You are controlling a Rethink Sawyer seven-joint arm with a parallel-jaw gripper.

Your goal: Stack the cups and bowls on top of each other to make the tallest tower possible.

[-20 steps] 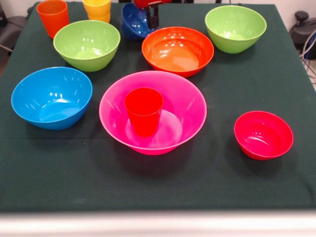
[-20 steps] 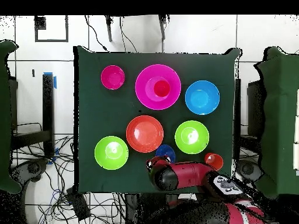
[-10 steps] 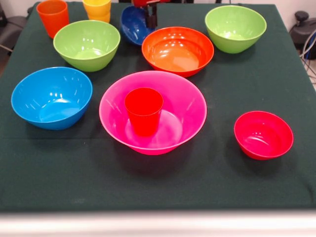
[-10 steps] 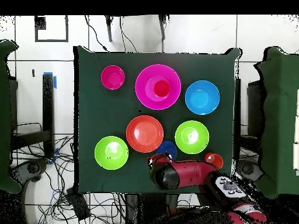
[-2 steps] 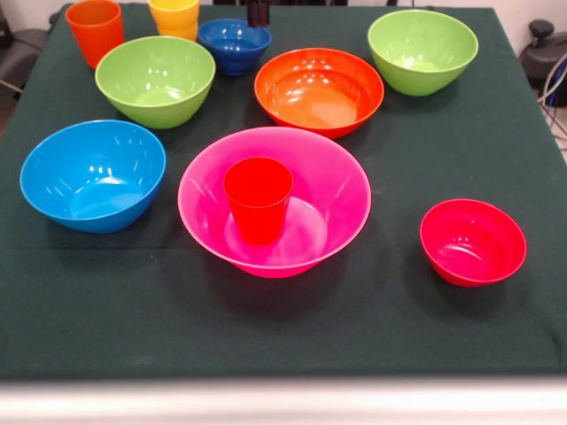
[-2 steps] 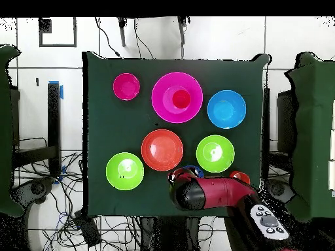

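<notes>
Looking across your table (image 5: 496,310), start with the pink bowl (image 5: 332,181), which sits near the middle with a red cup (image 5: 258,200) standing upright inside it; nothing else is stacked on them. Behind it you have the orange bowl (image 5: 319,89), and toward the left edge in the front view the light blue bowl (image 5: 92,174). One lime green bowl (image 5: 155,80) stands behind the blue one, and the other green bowl (image 5: 422,50) sits near the far right corner. All of these stand apart from each other, mouths up.

Next comes the small red bowl (image 5: 472,241), alone toward the near right corner. The small dark blue bowl (image 5: 234,44) rests upright at the far edge, between the first green bowl and the orange one. At the far left corner you have an orange cup (image 5: 94,30) and, just beside it, a yellow cup (image 5: 174,17).

Your gripper (image 5: 258,11) shows only as dark tips at the top edge, just behind the dark blue bowl and clear of it. It stands nearly closed. From overhead, the red arm (image 6: 209,195) covers most of that bowl.
</notes>
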